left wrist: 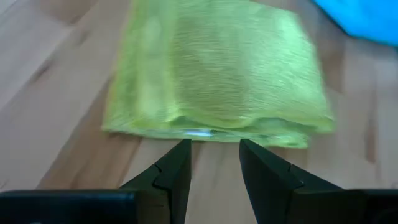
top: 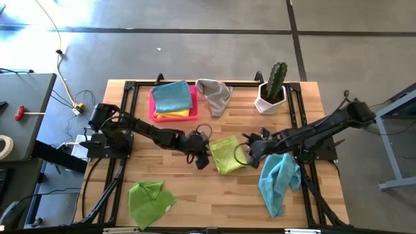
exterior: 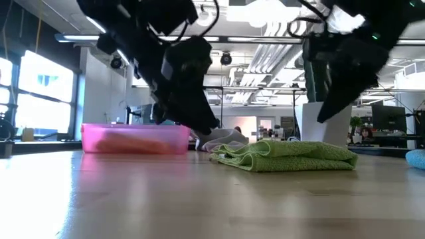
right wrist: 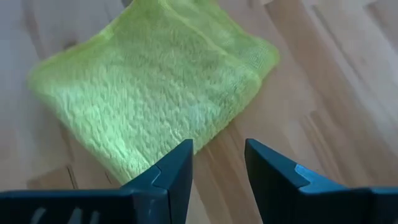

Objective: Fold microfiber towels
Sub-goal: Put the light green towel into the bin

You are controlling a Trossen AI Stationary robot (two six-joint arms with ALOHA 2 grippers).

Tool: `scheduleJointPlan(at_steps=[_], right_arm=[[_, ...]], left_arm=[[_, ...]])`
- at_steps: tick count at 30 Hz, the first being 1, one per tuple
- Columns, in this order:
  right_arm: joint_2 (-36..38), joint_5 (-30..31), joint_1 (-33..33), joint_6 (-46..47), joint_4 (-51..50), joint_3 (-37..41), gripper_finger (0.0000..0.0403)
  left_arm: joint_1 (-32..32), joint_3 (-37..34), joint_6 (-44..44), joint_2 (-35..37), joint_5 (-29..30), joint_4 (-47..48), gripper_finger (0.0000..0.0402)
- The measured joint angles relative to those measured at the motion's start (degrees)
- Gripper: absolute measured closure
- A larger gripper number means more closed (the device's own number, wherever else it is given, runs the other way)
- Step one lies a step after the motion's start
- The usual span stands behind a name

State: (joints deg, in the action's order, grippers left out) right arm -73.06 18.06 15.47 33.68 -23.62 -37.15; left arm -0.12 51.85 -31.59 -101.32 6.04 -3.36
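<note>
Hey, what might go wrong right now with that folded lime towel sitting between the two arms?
The left tool and right tool both hover open and empty at opposite edges of the folded lime towel; gripping only the top layer would likely undo the fold. The arms are close enough that they might bump. The right arm could also drag the crumpled blue towel beside it.

Both arms were dark, nearly black, built of chunky jointed segments with thin black cables looping loose near the wrists. The left gripper (left wrist: 214,163) and the right gripper (right wrist: 217,165) each ended in two dark, wedge-shaped fingers (left wrist: 176,171) with angular stepped edges.
</note>
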Motion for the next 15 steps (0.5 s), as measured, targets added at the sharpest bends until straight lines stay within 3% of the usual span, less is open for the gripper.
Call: scheduleJointPlan(at_steps=[4,8,15], right_arm=[[4.42,-0.2,0.06,-1.17,9.24,7.9,0.0265],[8.02,0.73,0.22,-3.72,12.01,11.67,0.0265],[15.8,4.82,1.57,-15.04,18.24,15.23,0.0265]], left_arm=[[2.15,-3.86,-7.01,-0.02,-0.65,-7.47,0.0275],[3.17,-8.36,-14.87,-0.04,-2.11,-19.02,0.0275],[3.08,-12.06,-21.92,-0.07,-1.53,-24.44,0.0275]])
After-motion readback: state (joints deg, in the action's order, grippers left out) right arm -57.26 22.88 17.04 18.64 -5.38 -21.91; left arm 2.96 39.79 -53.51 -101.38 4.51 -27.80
